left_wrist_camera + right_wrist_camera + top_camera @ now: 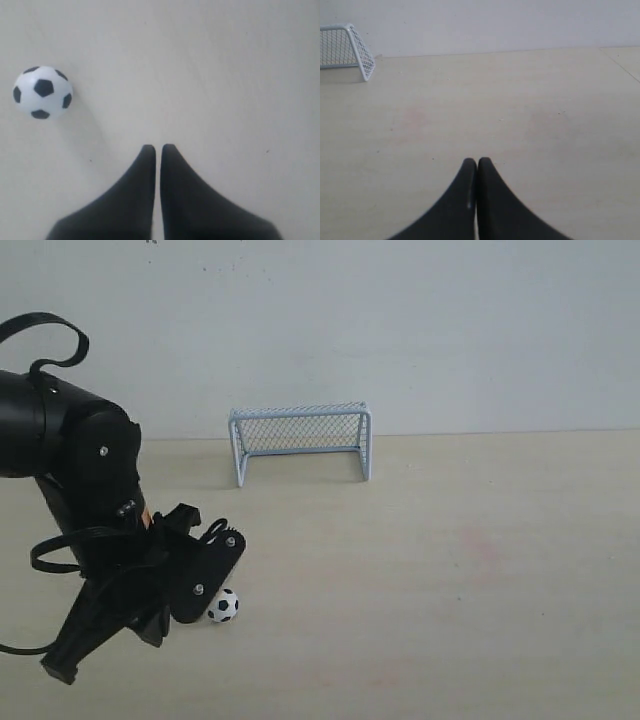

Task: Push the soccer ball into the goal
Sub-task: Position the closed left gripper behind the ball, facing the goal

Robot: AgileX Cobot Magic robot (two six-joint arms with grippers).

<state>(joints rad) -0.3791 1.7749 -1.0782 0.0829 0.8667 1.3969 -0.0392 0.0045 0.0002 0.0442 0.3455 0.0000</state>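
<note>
The soccer ball (223, 605) is a tiny white ball with black patches, lying on the pale table near the front left. It also shows in the left wrist view as the soccer ball (42, 92), off to one side of the fingertips and apart from them. My left gripper (190, 612) hangs low just beside the ball; its black fingers (172, 195) are shut with nothing between them. The goal (300, 442) stands upright at the back by the wall, its mouth facing the front. My right gripper (477, 162) is shut and empty, well away from the goal (345, 47).
The black left arm (70, 470) fills the left of the exterior view. A bare stretch of table (300, 530) lies between the ball and the goal. A white wall (400, 320) rises right behind the goal. The right arm does not show in the exterior view.
</note>
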